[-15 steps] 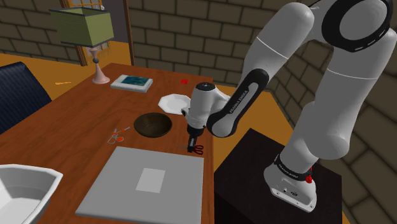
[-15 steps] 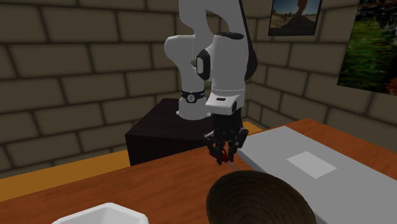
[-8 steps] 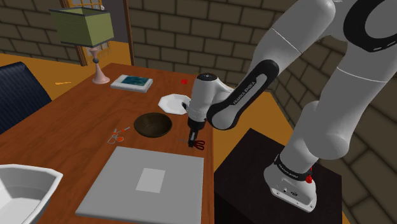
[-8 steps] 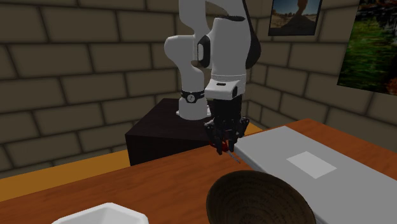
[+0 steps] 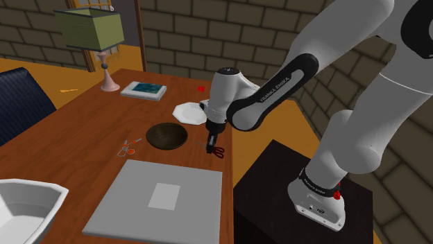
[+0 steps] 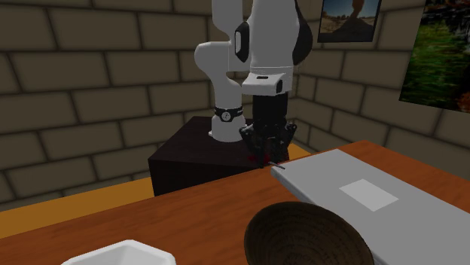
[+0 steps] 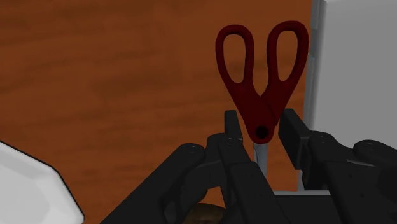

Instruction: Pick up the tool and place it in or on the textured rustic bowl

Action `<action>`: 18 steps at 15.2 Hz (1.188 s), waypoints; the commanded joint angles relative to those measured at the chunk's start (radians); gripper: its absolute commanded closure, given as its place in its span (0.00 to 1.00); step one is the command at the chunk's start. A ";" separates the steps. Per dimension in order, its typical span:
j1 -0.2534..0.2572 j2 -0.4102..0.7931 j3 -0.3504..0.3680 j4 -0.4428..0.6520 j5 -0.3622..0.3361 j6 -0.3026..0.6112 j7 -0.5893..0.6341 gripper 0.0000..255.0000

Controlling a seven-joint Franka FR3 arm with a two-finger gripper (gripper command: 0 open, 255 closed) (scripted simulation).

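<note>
Scissors: I see red-handled scissors [image 7: 259, 118] caught at the pivot between my two black fingers. The handle loops point away from the hand and the grey blades run back under it.
Gripper: my gripper [image 7: 261, 127] is clenched on the scissors, with a finger [image 7: 231, 124] pressing on each side just below the loops.
Height: in the second exterior view the scissors hang clear of the wooden table [image 6: 203, 218], blade tip over the corner of the grey mat [image 6: 392, 203].
Bowl: a dark brown textured bowl [image 5: 158, 132] sits on the table toward the shoulder view's left of the gripper, near it but apart.
Mat: flat and grey with a paler rectangle at its middle, lying just beside the bowl on the side nearer the shoulder camera.
Around: a white dish [image 5: 189, 111] sits just beyond the bowl, by the arm's wrist. A small orange-handled pair [image 5: 127, 146] lies on the bowl's far side from the gripper.
Stand: a dark box [image 5: 277, 187] beside the table.
</note>
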 commanded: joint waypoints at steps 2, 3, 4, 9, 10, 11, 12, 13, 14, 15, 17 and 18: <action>0.003 -0.042 -0.001 0.009 0.011 -0.052 -0.007 1.00; 0.004 -0.055 -0.002 0.013 0.014 -0.068 -0.009 1.00; 0.005 -0.068 -0.002 0.016 0.017 -0.084 -0.011 1.00; 0.008 -0.128 -0.007 0.038 0.027 -0.165 -0.019 1.00; 0.009 -0.139 -0.008 0.043 0.029 -0.181 -0.020 1.00; 0.009 -0.147 -0.008 0.046 0.030 -0.193 -0.021 1.00; 0.004 -0.108 -0.009 0.087 0.020 -0.195 -0.018 1.00; -0.001 -0.070 -0.009 0.129 0.011 -0.199 -0.016 1.00; -0.006 -0.033 -0.009 0.170 0.002 -0.204 -0.013 1.00; -0.009 0.004 -0.009 0.213 -0.007 -0.210 -0.010 1.00; -0.015 0.076 -0.011 0.300 -0.025 -0.226 -0.004 1.00; -0.016 0.112 -0.012 0.345 -0.033 -0.235 -0.001 1.00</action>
